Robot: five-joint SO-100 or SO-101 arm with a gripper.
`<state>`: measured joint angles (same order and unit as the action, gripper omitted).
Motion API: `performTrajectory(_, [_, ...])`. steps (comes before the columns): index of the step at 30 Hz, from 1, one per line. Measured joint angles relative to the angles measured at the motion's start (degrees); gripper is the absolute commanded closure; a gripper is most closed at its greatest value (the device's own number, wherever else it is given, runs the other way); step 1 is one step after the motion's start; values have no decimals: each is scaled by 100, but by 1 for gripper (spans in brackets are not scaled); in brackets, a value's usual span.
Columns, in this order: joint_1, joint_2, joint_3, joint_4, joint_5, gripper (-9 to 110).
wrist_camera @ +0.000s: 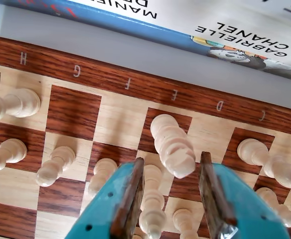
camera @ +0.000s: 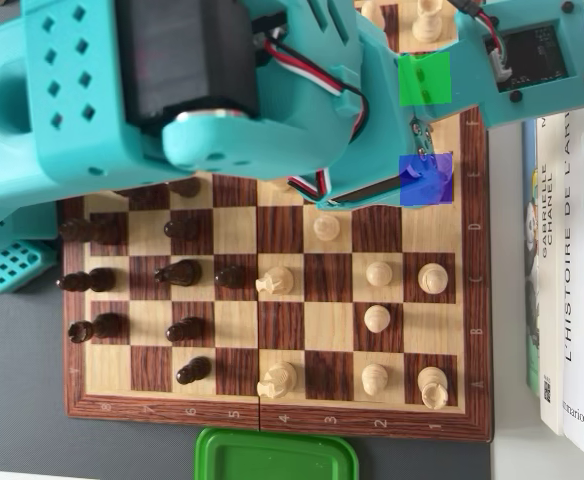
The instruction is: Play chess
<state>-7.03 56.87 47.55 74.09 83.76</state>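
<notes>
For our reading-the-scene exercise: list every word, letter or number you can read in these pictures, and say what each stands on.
"GABRIELLE CHANEL": book cover, wrist view, upside down.
"MANIER...": same cover, cut off.
"H G F E D C B": chessboard border, wrist view.
"L'HISTOIRE DE L'ART": book spine, overhead view.
"GABRIELLE": second spine.
Border digits on the chessboard, overhead view: 8 to 1, left to right.

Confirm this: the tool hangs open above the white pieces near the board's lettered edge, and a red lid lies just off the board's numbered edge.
One thing is wrong: the lid off the numbered edge is green, not red, as the overhead view shows. The rest stands: in the wrist view the tool is open over the white pieces near the lettered edge of the board.
</notes>
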Motion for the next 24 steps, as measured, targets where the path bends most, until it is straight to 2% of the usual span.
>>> performTrajectory(24, [97, -378, -352, 0, 0, 85])
